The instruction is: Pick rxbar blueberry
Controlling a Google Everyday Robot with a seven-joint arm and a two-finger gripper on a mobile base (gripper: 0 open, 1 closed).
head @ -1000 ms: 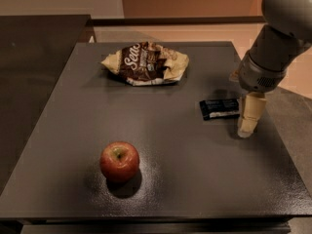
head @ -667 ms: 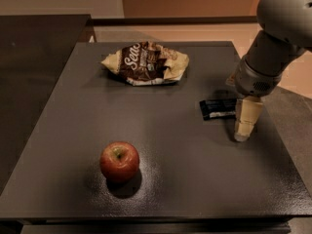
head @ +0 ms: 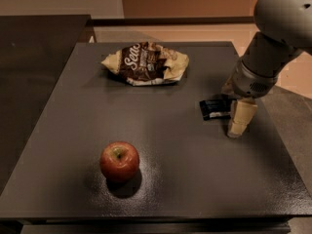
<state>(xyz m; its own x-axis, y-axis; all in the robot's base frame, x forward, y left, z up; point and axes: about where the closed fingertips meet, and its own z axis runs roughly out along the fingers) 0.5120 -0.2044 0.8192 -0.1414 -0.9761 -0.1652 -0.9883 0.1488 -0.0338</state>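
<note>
Dark tabletop (head: 58,145), chip bag (head: 146,63) at twelve o'clock, apple (head: 119,161) at seven; rxbar blueberry (head: 214,109) lies flat at three o'clock; the gripper (head: 239,123) has edged inward, just beside its right end; spread or closed, I cannot tell; the grasp looks near.

The table (head: 161,189) looks matt and finely speckled, the apple (head: 119,161) glossy, the chip bag (head: 146,63) crinkled. The gripper (head: 239,125), smooth cream plastic, sits low at the table's right beside the slick-wrapped rxbar blueberry (head: 212,109).
</note>
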